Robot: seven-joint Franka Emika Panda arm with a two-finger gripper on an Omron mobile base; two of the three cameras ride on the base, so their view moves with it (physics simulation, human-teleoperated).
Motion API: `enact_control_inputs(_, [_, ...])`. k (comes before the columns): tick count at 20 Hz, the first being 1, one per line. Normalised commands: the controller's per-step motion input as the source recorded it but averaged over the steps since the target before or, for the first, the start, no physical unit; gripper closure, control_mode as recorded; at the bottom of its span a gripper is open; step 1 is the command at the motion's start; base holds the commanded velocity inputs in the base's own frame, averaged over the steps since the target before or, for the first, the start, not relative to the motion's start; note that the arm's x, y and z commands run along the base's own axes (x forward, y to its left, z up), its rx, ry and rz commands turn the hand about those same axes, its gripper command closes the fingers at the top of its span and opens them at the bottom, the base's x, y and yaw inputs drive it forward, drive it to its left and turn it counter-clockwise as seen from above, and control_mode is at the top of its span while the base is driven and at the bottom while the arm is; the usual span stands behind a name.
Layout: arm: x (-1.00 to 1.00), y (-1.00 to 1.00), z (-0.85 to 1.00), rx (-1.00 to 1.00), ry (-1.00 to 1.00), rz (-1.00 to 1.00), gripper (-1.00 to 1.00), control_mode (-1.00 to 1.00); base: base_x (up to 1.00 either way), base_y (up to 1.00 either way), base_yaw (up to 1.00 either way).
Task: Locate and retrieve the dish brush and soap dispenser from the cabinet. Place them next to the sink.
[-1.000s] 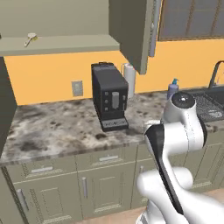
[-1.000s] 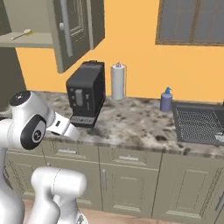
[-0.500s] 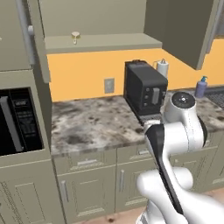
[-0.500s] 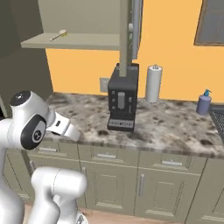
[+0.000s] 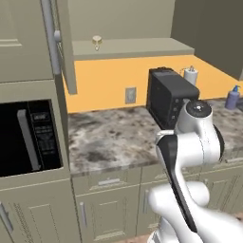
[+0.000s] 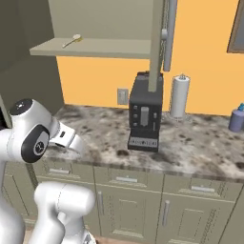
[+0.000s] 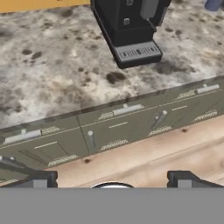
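The dish brush [image 5: 97,41] lies on the bottom board of the open cabinet [image 5: 128,47], and from the other side the dish brush [image 6: 71,41] sits near that board's left end. The soap dispenser [image 5: 232,98] stands on the counter far to the right; it is also at the edge as the soap dispenser [image 6: 237,118] and in a corner as the soap dispenser [image 7: 213,4]. My gripper [image 7: 112,180] hangs open over the floor in front of the drawer fronts, with nothing between its fingertips [image 7: 41,179]. The sink is out of view.
A black coffee machine [image 5: 166,95] stands on the marble counter [image 5: 109,137], with a paper-towel roll [image 6: 179,95] beside it. A built-in microwave [image 5: 28,137] fills the left. An open cabinet door [image 6: 159,43] with a bar handle hangs above the coffee machine [image 6: 144,112].
The base has driven left, so the whole scene has slid right. The sink has left the pictures and the microwave has come in. The arm keeps its pose.
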Motion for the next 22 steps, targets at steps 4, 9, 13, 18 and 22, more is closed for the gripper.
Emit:
enact_control_inputs(4, [0.00, 0.00, 0.00, 0.00, 0.00, 0.00, -1.00, 1.00, 0.78, 0.00, 0.07])
enact_control_inputs(9, [0.00, 0.00, 0.00, 0.00, 0.00, 0.00, -1.00, 1.00, 0.54, 0.29, 0.14])
enact_control_inputs(13, [0.00, 0.00, 0.00, 0.00, 0.00, 0.00, -1.00, 1.00, 0.69, 0.15, 0.16])
enact_control_inputs(18, [0.00, 0.00, 0.00, 0.00, 0.00, 0.00, -1.00, 1.00, 0.68, 0.01, 0.10])
enact_control_inputs(22, [0.00, 0.00, 0.00, 0.00, 0.00, 0.00, -1.00, 1.00, 0.14, 0.02, 0.01])
